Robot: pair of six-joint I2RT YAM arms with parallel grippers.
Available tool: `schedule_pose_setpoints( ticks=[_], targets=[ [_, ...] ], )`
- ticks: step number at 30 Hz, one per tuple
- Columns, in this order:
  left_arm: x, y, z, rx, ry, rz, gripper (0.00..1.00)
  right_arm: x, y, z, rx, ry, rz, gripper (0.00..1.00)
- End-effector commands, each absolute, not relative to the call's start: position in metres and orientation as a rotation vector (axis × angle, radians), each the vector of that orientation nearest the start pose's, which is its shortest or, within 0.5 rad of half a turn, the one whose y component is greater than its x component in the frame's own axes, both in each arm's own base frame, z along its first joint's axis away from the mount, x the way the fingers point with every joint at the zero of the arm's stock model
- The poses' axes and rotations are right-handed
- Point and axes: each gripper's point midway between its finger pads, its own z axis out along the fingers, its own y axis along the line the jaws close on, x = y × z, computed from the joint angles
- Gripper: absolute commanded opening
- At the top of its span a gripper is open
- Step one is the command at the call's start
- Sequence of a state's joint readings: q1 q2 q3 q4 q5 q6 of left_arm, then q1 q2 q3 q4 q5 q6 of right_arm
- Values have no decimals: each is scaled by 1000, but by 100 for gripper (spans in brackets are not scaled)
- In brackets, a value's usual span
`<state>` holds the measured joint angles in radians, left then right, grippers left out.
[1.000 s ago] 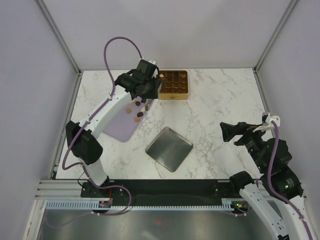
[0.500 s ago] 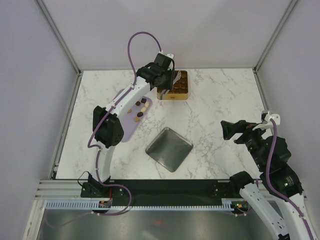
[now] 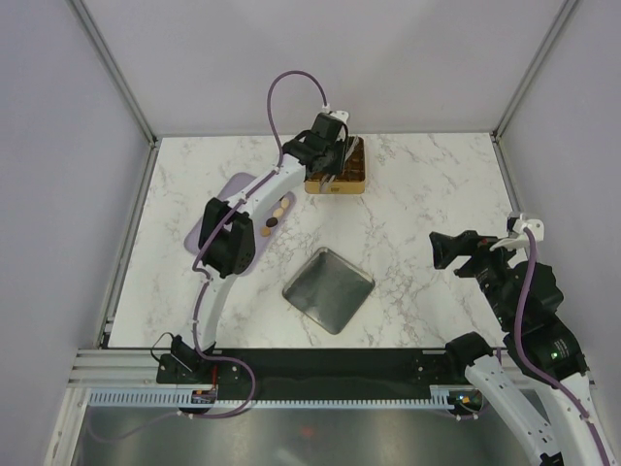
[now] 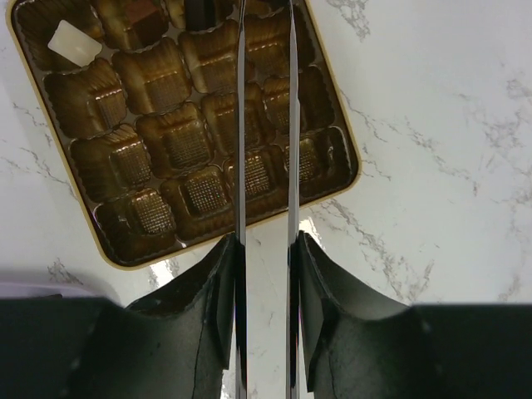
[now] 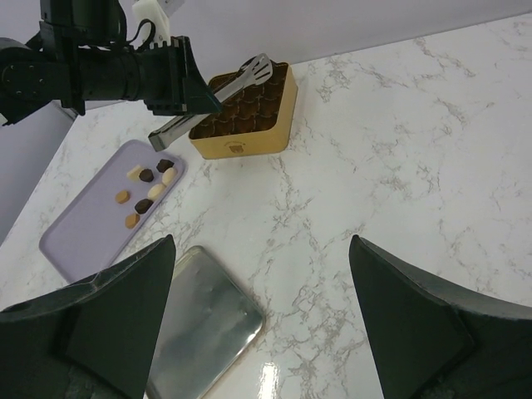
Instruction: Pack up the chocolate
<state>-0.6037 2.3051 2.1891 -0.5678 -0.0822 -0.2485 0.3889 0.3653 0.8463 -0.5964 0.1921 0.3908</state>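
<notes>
Several small chocolate pieces, dark brown and pale tan, lie on the lilac board, also in the right wrist view. One pale piece sits in a corner compartment of the gold tin. My left gripper is shut on metal tongs whose arms reach out over the tin; their tips are out of its wrist view. The tongs' tips hover above the tin's far side. My right gripper is open and empty, well above the table at the right.
A flat silver lid lies near the table's middle, also in the right wrist view. The lilac board lies left of the tin. Grey walls enclose the marble table.
My left arm has swung from over the lilac board to the right and farther back, bringing the tongs over the gold tin. The right arm has barely moved.
</notes>
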Motion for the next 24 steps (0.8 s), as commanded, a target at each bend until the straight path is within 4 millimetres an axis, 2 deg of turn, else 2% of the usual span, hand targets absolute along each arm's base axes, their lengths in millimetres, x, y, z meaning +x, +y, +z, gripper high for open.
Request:
schedule_pose_setpoints(
  ticks=[1,7,18,24],
  targets=[
    [537,-350,179,372,2100,-304,39,199,58,326,151,1643,412,94],
    [544,-356,167,423,2077,-298,39,202,58,323,153,1656,403,94],
    [546,-357,159,443,2075,-290,45,206,59,320,156,1664,394,94],
    [543,-353,169,444,2063,-276,49,206,59,320,156,1661,395,94]
  ],
)
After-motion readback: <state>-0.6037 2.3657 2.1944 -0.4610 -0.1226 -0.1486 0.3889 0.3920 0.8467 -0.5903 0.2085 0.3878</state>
